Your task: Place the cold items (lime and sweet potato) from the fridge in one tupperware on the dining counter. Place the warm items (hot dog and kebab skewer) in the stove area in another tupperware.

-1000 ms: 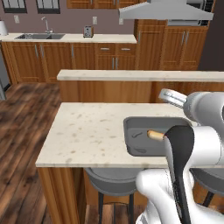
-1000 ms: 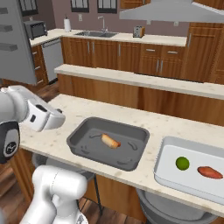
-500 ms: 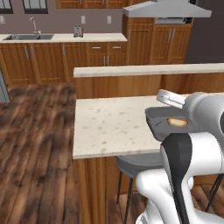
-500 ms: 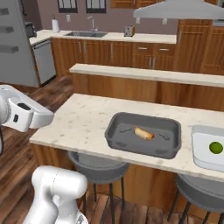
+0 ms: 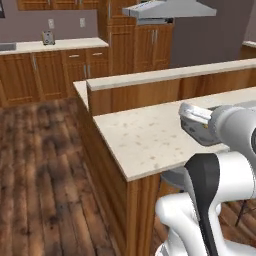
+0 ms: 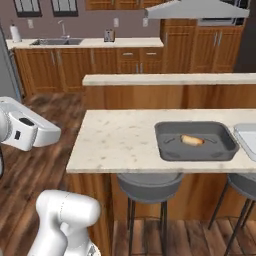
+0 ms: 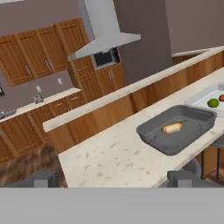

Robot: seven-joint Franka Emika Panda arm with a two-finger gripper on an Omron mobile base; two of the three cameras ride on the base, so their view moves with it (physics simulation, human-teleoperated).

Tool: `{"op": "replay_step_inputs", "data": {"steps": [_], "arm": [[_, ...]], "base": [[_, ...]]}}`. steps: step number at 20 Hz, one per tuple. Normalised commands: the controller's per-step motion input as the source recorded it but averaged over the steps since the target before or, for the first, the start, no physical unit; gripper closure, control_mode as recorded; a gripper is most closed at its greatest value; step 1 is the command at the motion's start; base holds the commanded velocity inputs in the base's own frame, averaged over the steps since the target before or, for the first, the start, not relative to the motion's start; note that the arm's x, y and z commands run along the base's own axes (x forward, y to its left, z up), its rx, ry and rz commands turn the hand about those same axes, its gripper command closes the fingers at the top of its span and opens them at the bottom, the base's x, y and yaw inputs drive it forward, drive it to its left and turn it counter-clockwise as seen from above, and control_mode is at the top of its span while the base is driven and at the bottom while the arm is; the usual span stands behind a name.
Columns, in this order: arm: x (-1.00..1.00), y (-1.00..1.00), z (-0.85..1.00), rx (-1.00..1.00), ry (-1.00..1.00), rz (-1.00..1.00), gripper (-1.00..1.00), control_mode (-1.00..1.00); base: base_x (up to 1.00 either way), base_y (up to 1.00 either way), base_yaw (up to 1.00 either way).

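Observation:
A grey tupperware sits on the pale dining counter and holds the hot dog. To its right, a white tupperware holds the lime and the orange sweet potato. The right base view shows the grey tupperware with the hot dog, and the edge of the white tupperware. My gripper hangs off the counter's left end, well away from both containers, open and holding nothing. The kebab skewer is out of view.
A raised ledge runs behind the counter. Grey stools stand under its front edge. A range hood hangs beyond it. Wooden cabinets with a sink line the back wall. Open wood floor lies to the left.
The whole picture has shifted: the base has moved, and the counter with both containers now sits further right in the base views. The gripper stays open and empty.

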Motion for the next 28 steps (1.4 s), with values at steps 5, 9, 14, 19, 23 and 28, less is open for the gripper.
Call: {"op": "replay_step_inputs", "data": {"steps": [5, 9, 14, 19, 23, 28], "arm": [[0.00, 0.00, 0.00, 0.00, 0.00, 0.00, -1.00, 1.00], [0.00, 0.00, 0.00, 0.00, 0.00, 0.00, -1.00, 1.00], [0.00, 0.00, 0.00, 0.00, 0.00, 0.00, -1.00, 1.00], [0.00, 0.00, 0.00, 0.00, 0.00, 0.00, -1.00, 1.00], [0.00, 0.00, 0.00, 0.00, 0.00, 0.00, -1.00, 1.00], [0.00, 0.00, 0.00, 0.00, 0.00, 0.00, -1.00, 1.00]], "base": [[-0.12, 1.00, -0.56], [-0.01, 1.00, -0.57], [0.13, 1.00, -0.57], [0.62, 1.00, -0.39], [0.79, 1.00, -0.25], [0.55, 1.00, -0.16]]}}
